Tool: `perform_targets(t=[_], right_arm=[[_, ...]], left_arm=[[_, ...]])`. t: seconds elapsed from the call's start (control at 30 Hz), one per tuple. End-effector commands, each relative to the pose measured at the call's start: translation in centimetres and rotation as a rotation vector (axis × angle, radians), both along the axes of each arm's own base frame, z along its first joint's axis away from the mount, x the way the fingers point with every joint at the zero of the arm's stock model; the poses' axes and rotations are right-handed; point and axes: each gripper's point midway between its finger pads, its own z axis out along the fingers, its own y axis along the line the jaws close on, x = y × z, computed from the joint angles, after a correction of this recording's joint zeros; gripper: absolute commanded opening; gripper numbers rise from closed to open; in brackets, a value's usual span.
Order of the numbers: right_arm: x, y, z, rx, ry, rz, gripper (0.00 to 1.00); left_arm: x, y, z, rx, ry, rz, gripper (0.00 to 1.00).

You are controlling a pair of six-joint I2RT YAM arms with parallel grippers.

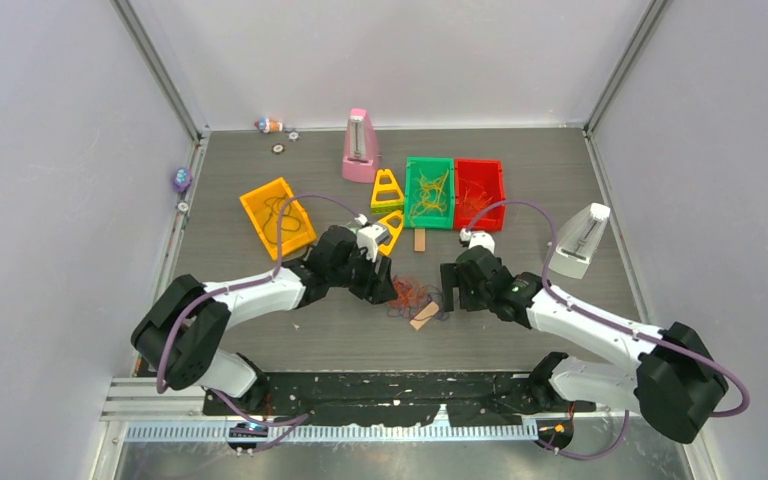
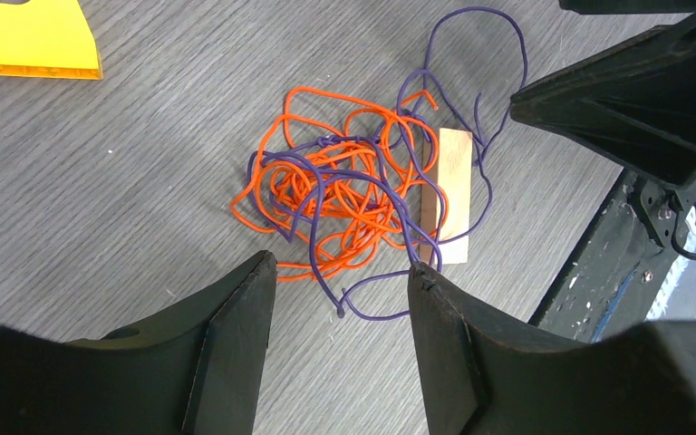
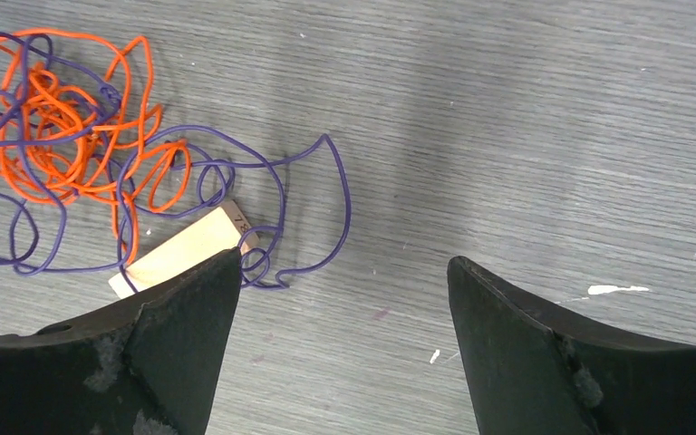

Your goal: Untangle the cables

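**Desk:** Where are the cables (image 1: 412,297) in this shot?

**Photographer:** In a loose knot on the grey surface (image 1: 340,335), front and centre between the two arms. Orange-red loops are bunched in the middle with dark purple strands (image 2: 471,54) looping out around them. A small wooden block (image 2: 444,195) lies at the knot's edge with cords draped across it.

**Desk:** And the jaws?

**Photographer:** Both released. The left jaws stand parted just short of the tangle (image 2: 344,195) with nothing between the fingers (image 2: 236,344). One purple end runs up to a fingertip, but I cannot tell if it touches. The right jaws gape wider over bare wood grain. The knot (image 3: 63,145) and the block (image 3: 181,254) sit off to one side of them, and part of the block's long side is hidden behind one finger (image 3: 172,353).

**Desk:** What's behind?

**Photographer:** An orange bin (image 1: 260,192) to the left holds dark loops. A green bin (image 1: 412,175) holds yellow strands, with a red bin (image 1: 500,180) touching it. A pink metronome (image 1: 362,147) stands at the back, and two yellow triangles (image 1: 387,190) sit near the green bin.
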Motion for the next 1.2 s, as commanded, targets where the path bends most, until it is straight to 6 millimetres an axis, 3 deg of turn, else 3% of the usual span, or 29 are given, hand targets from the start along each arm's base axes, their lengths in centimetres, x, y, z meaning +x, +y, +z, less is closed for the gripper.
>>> perform_targets(t=[0.0,0.27,0.33,0.4,0.53,0.7,0.97,1.17], right_arm=[[1.0,0.8,-0.5,0.014,0.004,-0.029,0.88],[1.8,2.4,-2.5,-0.005,0.066,-0.007,0.81],[1.9,2.6,-2.5,-0.005,0.069,0.005,0.68],[2.0,2.8,-2.1,0.000,0.060,0.022,0.39],[2.5,2.8,0.2,0.012,0.002,0.039,0.08],[2.9,3.3,4.6,0.067,-0.071,0.070,0.05],[2.2,5.7,14.3,0.239,-0.197,0.209,0.05],[1.8,5.8,18.0,0.302,-0.260,0.230,0.05]], left_arm=[[1.1,-0.8,1.5,-0.015,-0.052,-0.002,0.56],[1.4,0.1,2.6,-0.009,-0.137,0.039,0.56],[1.4,0.5,3.0,-0.018,-0.161,0.054,0.57],[1.6,1.0,3.6,-0.026,-0.195,0.080,0.60],[1.7,2.1,5.1,-0.062,-0.276,0.135,0.66],[1.8,3.8,6.4,-0.103,-0.364,0.209,0.71],[2.1,5.8,7.7,-0.125,-0.444,0.307,0.76],[2.1,5.8,7.7,-0.123,-0.444,0.306,0.76]])
